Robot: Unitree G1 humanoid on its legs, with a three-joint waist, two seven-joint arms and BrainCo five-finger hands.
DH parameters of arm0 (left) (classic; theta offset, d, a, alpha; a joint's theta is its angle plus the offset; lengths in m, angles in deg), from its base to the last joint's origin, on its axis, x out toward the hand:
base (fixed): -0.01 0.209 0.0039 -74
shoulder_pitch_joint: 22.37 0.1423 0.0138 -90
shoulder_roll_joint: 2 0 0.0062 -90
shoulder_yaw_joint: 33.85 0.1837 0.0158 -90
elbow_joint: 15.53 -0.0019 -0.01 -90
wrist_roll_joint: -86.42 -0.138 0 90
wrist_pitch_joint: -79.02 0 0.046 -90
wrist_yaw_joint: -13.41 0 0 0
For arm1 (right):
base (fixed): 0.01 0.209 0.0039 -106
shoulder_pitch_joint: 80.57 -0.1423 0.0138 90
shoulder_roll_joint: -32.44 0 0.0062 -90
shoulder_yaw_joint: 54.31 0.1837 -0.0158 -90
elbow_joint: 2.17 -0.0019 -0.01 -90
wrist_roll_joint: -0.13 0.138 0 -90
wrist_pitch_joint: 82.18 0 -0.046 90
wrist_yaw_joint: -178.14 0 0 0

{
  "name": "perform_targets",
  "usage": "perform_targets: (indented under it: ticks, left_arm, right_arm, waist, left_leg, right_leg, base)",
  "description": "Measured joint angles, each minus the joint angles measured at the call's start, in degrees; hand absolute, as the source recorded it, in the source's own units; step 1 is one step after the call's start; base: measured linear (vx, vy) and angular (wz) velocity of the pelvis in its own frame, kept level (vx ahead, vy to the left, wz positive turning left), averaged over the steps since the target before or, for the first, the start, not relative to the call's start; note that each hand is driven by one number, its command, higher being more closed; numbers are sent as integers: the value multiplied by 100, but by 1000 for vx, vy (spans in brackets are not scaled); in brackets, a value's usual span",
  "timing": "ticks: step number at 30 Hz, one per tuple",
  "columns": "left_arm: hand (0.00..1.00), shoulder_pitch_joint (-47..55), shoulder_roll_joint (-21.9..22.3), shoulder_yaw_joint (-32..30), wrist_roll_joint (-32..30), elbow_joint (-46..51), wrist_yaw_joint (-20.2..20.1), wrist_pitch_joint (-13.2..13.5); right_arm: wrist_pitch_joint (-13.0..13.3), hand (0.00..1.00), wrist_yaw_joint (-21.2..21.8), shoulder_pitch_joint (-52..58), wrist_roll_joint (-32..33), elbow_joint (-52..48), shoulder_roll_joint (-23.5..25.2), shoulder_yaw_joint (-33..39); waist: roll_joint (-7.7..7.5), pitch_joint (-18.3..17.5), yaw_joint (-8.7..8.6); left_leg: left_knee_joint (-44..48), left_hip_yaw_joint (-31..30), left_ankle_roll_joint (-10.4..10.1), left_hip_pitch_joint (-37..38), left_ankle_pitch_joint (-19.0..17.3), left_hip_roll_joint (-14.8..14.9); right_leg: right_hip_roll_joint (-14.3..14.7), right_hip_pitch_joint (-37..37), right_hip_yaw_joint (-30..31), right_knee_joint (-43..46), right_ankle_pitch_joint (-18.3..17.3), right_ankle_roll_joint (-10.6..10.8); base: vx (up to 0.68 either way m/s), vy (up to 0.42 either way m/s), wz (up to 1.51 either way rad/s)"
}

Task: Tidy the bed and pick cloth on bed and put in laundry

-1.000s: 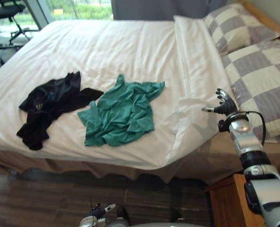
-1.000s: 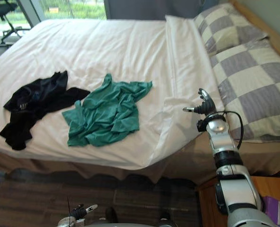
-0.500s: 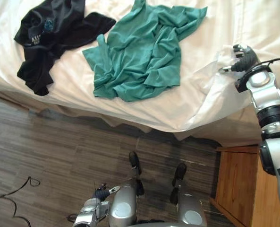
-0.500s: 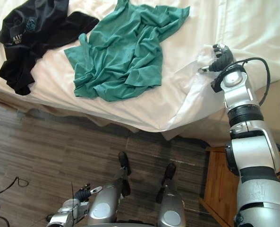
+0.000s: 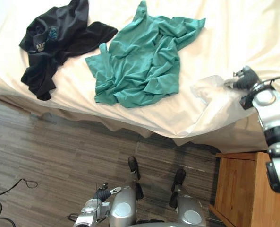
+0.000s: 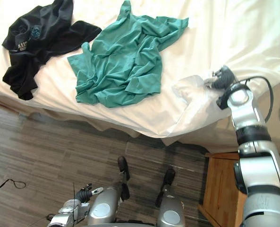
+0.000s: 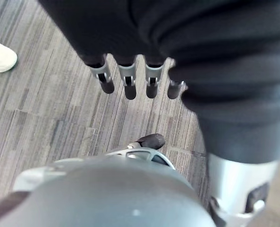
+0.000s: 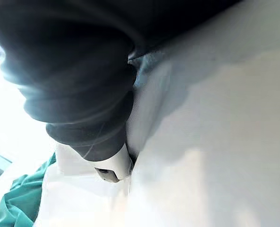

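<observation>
A crumpled teal shirt (image 5: pixel 140 61) lies on the white sheet (image 5: pixel 234 33) near the bed's front edge. A black garment (image 5: pixel 55 42) lies to its left, a sleeve reaching towards the teal one. My right hand (image 5: pixel 245 78) is at the bed's right front edge, to the right of the shirt and apart from it. Its fingers are curled shut on a raised fold of the sheet (image 5: pixel 208 87), and the cloth presses against the hand (image 8: pixel 83 94) in the right wrist view. My left hand (image 7: pixel 125 80) hangs low over the floor, fingers straight and open, holding nothing.
A wooden nightstand (image 5: pixel 236 189) stands against the bed at the lower right, below my right arm. Grey plank floor (image 5: pixel 45 142) runs along the bed's front. A person's white shoe (image 7: pixel 0 54) shows on the floor in the left wrist view.
The camera has tilted down towards the floor. My right hand has gone from open to curled on the sheet's edge, and a fold of sheet is now bunched up beside it.
</observation>
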Motion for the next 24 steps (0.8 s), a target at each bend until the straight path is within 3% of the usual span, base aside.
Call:
perform_targets:
  ticks: [1, 2, 5, 8, 11, 16, 24]
  left_arm:
    - [0, 109, -42, -39, -101, -10, 13, -25]
    - [0, 222, -75, -52, -214, -15, 22, -54]
    - [0, 359, -83, -56, -469, -81, 33, -139]
    - [0, 458, -55, -79, -595, -129, 35, -143]
    - [0, 490, 87, -274, -644, -226, 35, -174]
    - [0, 687, 266, -551, -692, -275, 116, -170]
    - [0, 923, 434, -988, -704, -273, 161, -87]
  right_arm:
    - [1, 100, -75, 599, 9, -270, 221, 194]
    - [-1, 0, -113, 1132, 50, -506, 437, 318]
    - [14, 0, -336, 2147, 158, -905, 833, 672]
    - [-1, 0, -453, 2556, 767, -1067, 1277, 1129]
    - [-22, 0, -725, 2796, 1543, -1123, 1799, 1600]
    - [-16, 0, -1355, 3213, 2689, -1393, 2564, 2064]
    - [15, 0, -1677, 3868, 3421, -2197, 2988, 2694]
  waist:
    - [-135, -177, -66]
    - [-251, -380, -156]
    - [-339, -788, -313]
    - [-276, -1061, -438]
    - [-160, -1208, -448]
    - [-148, -1341, -454]
    - [-161, -1627, -470]
  left_leg:
    - [-2, 83, -47, 84, -47, 0]
    - [-19, 169, -50, 182, -104, 2]
    - [-31, 327, -81, 397, -225, 0]
    - [-32, 437, -116, 569, -313, 5]
    - [-32, 511, -126, 769, -350, 6]
    - [-34, 829, -210, 1123, -450, 62]
    - [-40, 1107, -277, 1290, -562, 172]
  right_leg:
    - [-5, 18, 94, 18, -38, 12]
    - [-7, 42, 188, 43, -74, 18]
    - [-11, 142, 350, 66, -186, 55]
    - [-7, 240, 459, 64, -230, 45]
    - [-6, 395, 525, 60, -261, 64]
    - [34, 628, 689, 44, -263, 45]
    - [54, 722, 811, -48, -254, 28]
  base:
    - [61, -27, -37]
    - [73, -36, -41]
    - [61, -25, -27]
    - [39, -15, -19]
    - [50, -28, -12]
    - [49, -24, -20]
    - [27, -20, -15]
